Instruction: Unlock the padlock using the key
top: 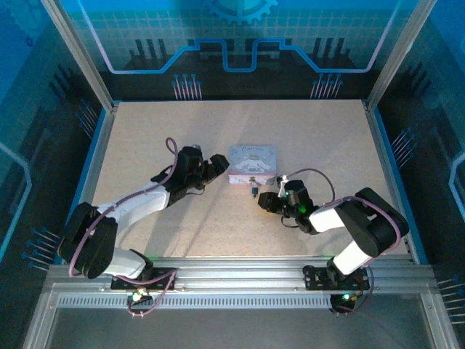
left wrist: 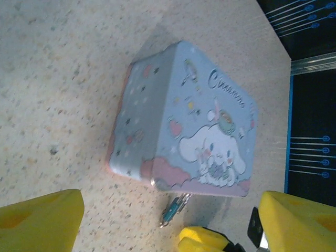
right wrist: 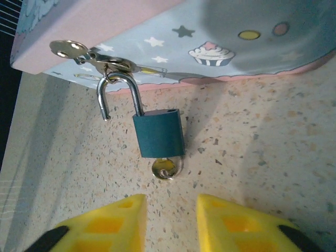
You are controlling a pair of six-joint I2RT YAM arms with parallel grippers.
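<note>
The padlock (right wrist: 158, 134), with a teal body, hangs by its silvery shackle from the hasp of the cartoon-print tin (right wrist: 220, 31). One shackle leg stands free of the body. The key (right wrist: 167, 169) sticks in the body's underside, its round silvery head resting on the table. My right gripper (right wrist: 170, 220) is open just short of the key head, touching nothing. From above, the padlock (top: 254, 190) lies at the tin's near side with the right gripper (top: 266, 201) beside it. My left gripper (top: 218, 167) stands open at the tin's left end, the tin (left wrist: 184, 121) ahead of its fingers (left wrist: 42, 220).
The tin (top: 252, 163) sits mid-table on the speckled board. A raised blue rim (top: 98, 145) runs along the table's sides. In the left wrist view the padlock (left wrist: 173, 209) and the right gripper's yellow fingertips (left wrist: 205, 239) lie between my left fingers.
</note>
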